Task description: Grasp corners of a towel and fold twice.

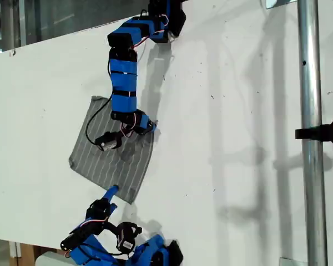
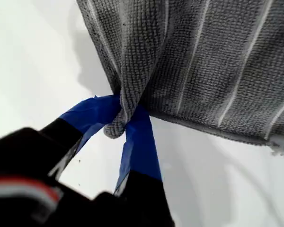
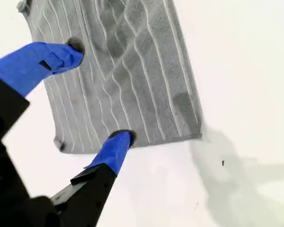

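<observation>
Grey striped towel (image 1: 112, 151) lies flat on the white table (image 1: 238, 111), toward the exterior view's left, roughly a diamond with one corner pointing to the bottom of that view. My first gripper (image 2: 122, 124) has its blue-taped jaws pinched on a bunched corner (image 2: 114, 128) of the towel; cloth is gathered into a fold right between the tips and the rest of the towel spreads away from it. In the exterior view this looks like the arm reaching down from the top, its head sitting over the towel's upper part, near the edge on that view's right, though that link is not fully certain. My second gripper (image 3: 94, 94) has jaws spread wide, one blue tip pressing on the cloth close to a corner and the other tip at the towel's edge; cloth between them is rippled into wavy ridges, nothing pinched. That fits the arm at the bottom edge of the exterior view, its blue tip showing near the towel's bottom corner. A metal pole (image 1: 312, 133) stands at the exterior view's right, well apart from the towel.
</observation>
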### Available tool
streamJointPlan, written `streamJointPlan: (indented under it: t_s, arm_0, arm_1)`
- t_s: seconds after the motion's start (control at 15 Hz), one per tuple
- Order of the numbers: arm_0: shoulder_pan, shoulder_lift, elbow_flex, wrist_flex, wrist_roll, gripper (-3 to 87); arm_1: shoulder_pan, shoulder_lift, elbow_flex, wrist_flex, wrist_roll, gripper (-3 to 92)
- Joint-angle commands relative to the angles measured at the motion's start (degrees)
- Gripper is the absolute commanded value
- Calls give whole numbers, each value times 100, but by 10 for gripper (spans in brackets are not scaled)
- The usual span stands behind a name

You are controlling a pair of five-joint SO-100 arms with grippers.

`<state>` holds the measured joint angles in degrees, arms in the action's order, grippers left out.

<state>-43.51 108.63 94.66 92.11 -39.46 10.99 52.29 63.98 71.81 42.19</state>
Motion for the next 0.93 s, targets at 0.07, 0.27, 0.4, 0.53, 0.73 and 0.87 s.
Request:
streamJointPlan:
  t_s: [0.07, 0.27, 0.4, 0.53, 0.73, 0.87]
  arm_0:
    - [-343, -9, 1239, -1134, -97, 298]
    - [-360, -158, 2373, -2180, -334, 292]
    - [-387, -536, 2566, -2654, -396, 292]
    - [-404, -1222, 2443, -3006, -554, 291]
    - [-536, -2347, 1626, -2874, -589, 283]
    - [-721, -2628, 1397, -2821, -519, 226]
  arm_1:
    - [-123, 606, 264, -70, 79, -2]
    - [-114, 650, 272, -88, 79, -2]
    - [-123, 650, 272, -149, 79, -2]
    - [-132, 686, 272, -141, 79, -2]
    - [-211, 809, 325, -97, 123, -2]
    - [-229, 967, 510, -132, 185, -2]
